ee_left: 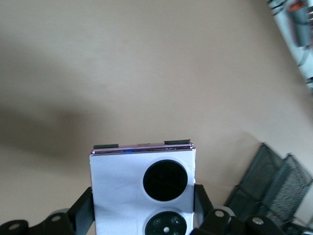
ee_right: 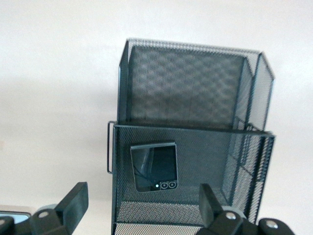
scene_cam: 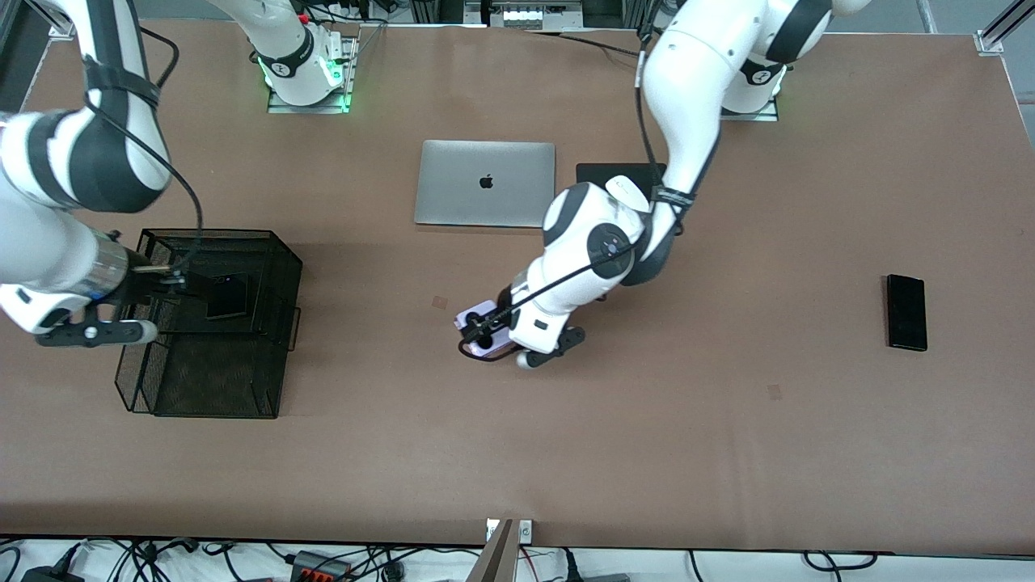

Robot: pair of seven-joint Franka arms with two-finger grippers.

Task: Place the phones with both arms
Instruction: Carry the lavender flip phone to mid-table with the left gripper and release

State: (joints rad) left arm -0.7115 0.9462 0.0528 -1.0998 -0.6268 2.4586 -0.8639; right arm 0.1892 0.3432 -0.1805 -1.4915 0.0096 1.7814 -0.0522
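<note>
My left gripper (scene_cam: 487, 333) (ee_left: 144, 209) is shut on the small lilac phone (scene_cam: 475, 312) (ee_left: 117, 181) with two black circles, well above the middle of the table; the phone does not touch the table. The small squarish black phone (scene_cam: 226, 295) (ee_right: 154, 166) lies flat in the black mesh basket (scene_cam: 210, 400) (ee_right: 186, 78) toward the right arm's end. My right gripper (scene_cam: 179, 282) (ee_right: 142, 205) hangs open just above that basket, holding nothing. The long black slab phone (scene_cam: 906, 312) lies alone on the table toward the left arm's end.
A closed silver laptop (scene_cam: 485, 183) lies farther from the front camera than the left gripper. A black pad (scene_cam: 602, 172) beside it is partly hidden by the left arm. The mesh basket (ee_left: 274, 181) also shows in the left wrist view.
</note>
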